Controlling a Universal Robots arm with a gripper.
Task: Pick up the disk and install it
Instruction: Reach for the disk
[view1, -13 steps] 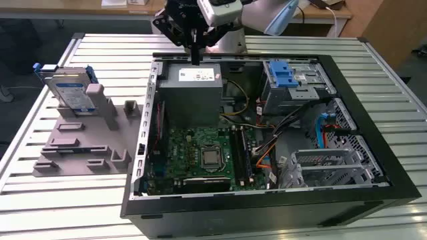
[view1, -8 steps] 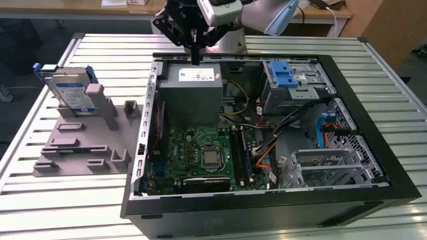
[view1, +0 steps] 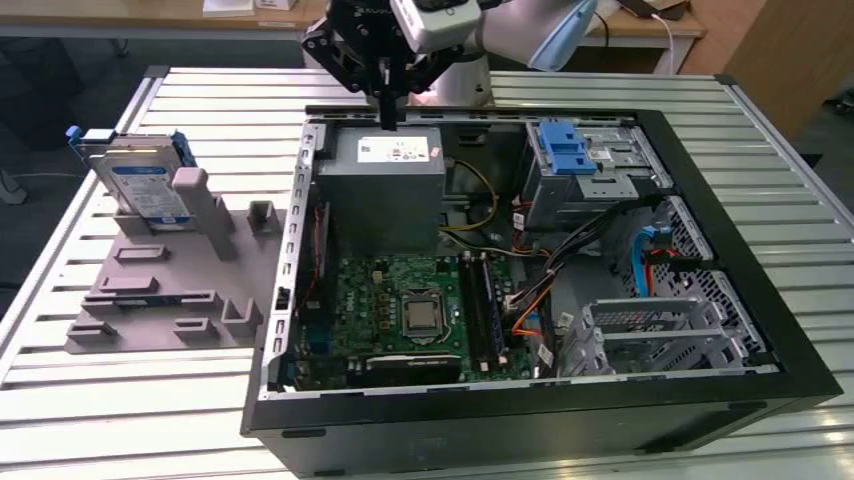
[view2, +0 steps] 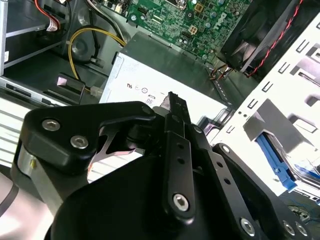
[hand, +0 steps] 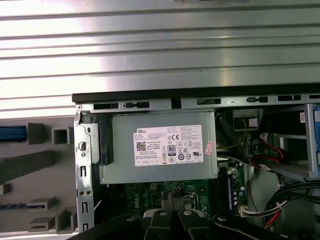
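I am holding my gripper (view1: 388, 118) clenched on nothing, its black fingers pressed together into one narrow tip. I am hanging it above the rear edge of the open computer case (view1: 534, 430), over the grey power-supply box (view1: 380, 190). In the first wrist view the same closed tip (hand: 172, 199) is pointing at that box's white sticker.

The disk (view1: 144, 180) is well apart from me, toward the exterior view's left. It is standing upright on its edge in a slot of the grey holder (view1: 160, 290) that sits on the table (view1: 134, 430) beside the case.

I am judging the pick-up as not yet begun: I am carrying nothing and the disk is sitting untouched in its stand. Taking it would call for parted fingers, squared to its thin flat body and closing across the two broad faces.

The disk is looking like hard, smooth metal, flat and rectangular, with a white-and-blue label and a blue plastic frame around its edges. The holder is a matte, blocky grey, full of slots and posts. The table is made of ribbed, shiny metal slats. Inside the black case, the green motherboard (view1: 400, 310) is lying flat, and perforated metal bays (view1: 667, 330) are lining the far side.
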